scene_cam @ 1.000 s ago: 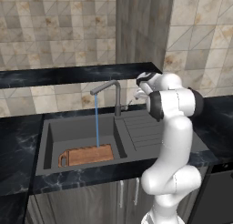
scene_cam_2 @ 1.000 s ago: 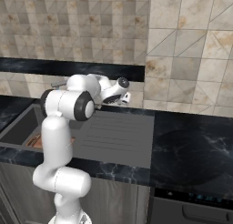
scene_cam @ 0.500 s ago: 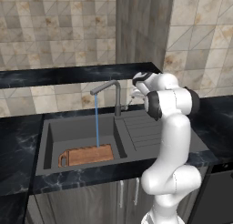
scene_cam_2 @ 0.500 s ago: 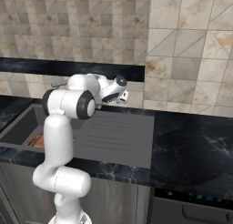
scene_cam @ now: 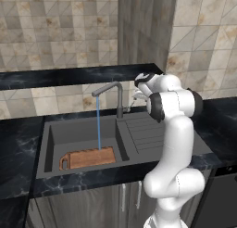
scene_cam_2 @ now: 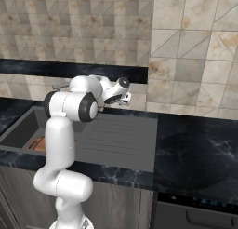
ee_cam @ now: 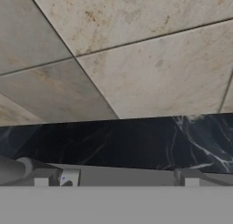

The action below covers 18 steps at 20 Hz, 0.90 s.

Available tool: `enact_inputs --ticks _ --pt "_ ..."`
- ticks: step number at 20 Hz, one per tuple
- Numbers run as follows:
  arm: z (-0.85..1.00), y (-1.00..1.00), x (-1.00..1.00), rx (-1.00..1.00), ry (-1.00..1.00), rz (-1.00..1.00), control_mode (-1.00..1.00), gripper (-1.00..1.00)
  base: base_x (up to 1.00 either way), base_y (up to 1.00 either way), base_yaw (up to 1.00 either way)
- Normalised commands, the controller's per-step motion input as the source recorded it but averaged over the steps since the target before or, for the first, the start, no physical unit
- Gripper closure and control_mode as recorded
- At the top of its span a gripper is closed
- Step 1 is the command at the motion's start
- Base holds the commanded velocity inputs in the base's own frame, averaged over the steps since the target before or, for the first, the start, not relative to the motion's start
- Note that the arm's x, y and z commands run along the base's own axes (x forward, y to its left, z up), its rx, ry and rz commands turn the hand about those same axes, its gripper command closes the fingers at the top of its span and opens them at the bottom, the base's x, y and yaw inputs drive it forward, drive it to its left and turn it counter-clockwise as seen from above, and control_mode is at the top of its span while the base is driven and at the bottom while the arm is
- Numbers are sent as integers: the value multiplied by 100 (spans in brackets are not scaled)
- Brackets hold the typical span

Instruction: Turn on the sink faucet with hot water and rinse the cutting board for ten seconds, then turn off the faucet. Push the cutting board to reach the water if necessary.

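One faucet: the sink faucet (scene_cam: 113,97) stands at the back edge of the sink (scene_cam: 83,143), spout reaching over the basin.
Water: one stream of water (scene_cam: 98,123) falls straight onto the cutting board (scene_cam: 88,157).
Board: one, flat on the basin floor by the front wall, under the stream, so no push seems needed.
Gripper: the gripper (scene_cam: 137,93) sits beside the faucet post, likely placed for the lever.
Fingers: spread apart, pinching nothing.
Tabletop: dark marble tabletop (scene_cam: 18,148) surrounds the sink.
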Motion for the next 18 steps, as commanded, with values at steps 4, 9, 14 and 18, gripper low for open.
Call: enact_inputs --ticks 4,9,14,18 --pt "0 0 0 0 0 0 -100 -100 0 0 0" --pt "0 0 0 0 0 0 -100 -100 0 0 0" --pt "0 0 0 0 0 0 -100 -100 0 0 0" --pt "0 0 0 0 0 0 -100 -100 0 0 0"
